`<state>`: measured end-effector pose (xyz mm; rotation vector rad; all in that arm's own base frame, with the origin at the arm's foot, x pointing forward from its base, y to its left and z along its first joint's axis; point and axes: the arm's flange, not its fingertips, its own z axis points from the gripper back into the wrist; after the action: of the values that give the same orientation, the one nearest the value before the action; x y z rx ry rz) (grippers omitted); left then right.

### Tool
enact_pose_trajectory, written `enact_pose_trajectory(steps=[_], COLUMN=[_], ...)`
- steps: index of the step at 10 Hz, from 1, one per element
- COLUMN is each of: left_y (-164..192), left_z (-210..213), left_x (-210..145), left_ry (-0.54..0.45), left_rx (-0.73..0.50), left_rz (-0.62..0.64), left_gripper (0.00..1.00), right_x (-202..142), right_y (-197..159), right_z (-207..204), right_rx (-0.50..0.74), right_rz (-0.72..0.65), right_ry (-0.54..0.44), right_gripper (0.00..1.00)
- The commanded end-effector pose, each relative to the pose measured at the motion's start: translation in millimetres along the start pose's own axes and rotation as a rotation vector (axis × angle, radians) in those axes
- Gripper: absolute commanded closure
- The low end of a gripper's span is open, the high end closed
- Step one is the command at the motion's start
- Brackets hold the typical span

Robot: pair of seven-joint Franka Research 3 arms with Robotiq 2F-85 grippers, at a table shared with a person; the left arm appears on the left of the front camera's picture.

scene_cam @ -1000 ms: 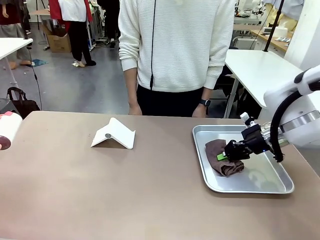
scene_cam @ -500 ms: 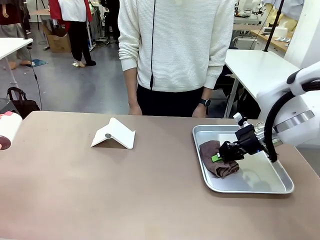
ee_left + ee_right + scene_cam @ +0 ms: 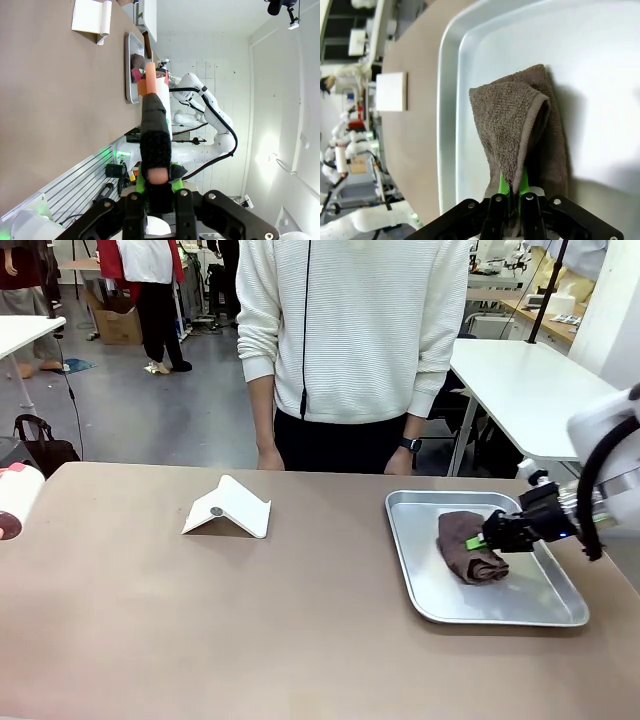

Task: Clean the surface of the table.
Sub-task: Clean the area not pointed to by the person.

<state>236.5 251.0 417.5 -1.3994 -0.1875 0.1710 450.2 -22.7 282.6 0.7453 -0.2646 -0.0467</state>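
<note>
Here, one table point(image 3: 250, 630) with a taupe top is counted. On it are seen one metal tray point(image 3: 520, 590), one brown cloth point(image 3: 470, 565) and one white folded card point(image 3: 228, 508). In the front view the tray is set toward 3 o'clock of the tabletop. The card is set toward 10 o'clock, well apart from the tray. The cloth is bunched inside the tray, in its far half.

Two grippers are counted. The right gripper point(image 3: 478, 540) is brought in from 3 o'clock and is clamped on the cloth. In the right wrist view its green pads point(image 3: 504, 182) are pressed together with a fold of the towelling pinched between them. The left gripper point(image 3: 158, 186) is closed around one black-sleeved tool point(image 3: 152, 130), which is pointed toward 12 o'clock in the left wrist view.

One person point(image 3: 350, 330) is stood at 12 o'clock of the table, with two hands hung just past the far edge and one watch point(image 3: 408, 445) worn on a wrist.

The person is cut off above the shoulders by the top edge. At 9 o'clock one white roll point(image 3: 15, 502) with a reddish end is cut by the picture's side, and what it is cannot be told. The tool's pale far end is overlapped with the tray behind it and is hard to make out. The cloth's gripped edge is hidden by the right fingers.
</note>
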Motion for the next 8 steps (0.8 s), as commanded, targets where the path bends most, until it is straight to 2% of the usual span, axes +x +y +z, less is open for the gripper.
enact_pose_trajectory(steps=[1,2,3,5,8], left_y=[-4.5,-4.5,-4.5,-4.5,-4.5], left_z=[-0.5,-0.5,-0.5,-0.5,-0.5], left_x=[0.9,0.9,0.9,0.9,0.9], left_ry=[-0.012,-0.012,-0.012,-0.012,-0.012], left_rx=[-0.011,-0.011,-0.011,-0.011,-0.011], left_rz=[0.010,0.010,0.010,0.010,0.010], left_gripper=[0.78,0.78,0.78,0.78,0.78], right_x=[0.2,1.0,4.0,-2.8,-42.3], right_y=[-1.8,-4.0,-7.5,-5.9,14.0], right_z=[29.6,49.4,72.9,113.3,204.6], right_rx=[0.068,0.191,0.385,0.619,0.775], right_rz=[-0.060,-0.084,-0.121,-0.134,-0.098], right_ry=[-0.029,-0.028,-0.020,-0.024,-0.022], right_gripper=[0.93,0.93,0.93,0.93,0.93])
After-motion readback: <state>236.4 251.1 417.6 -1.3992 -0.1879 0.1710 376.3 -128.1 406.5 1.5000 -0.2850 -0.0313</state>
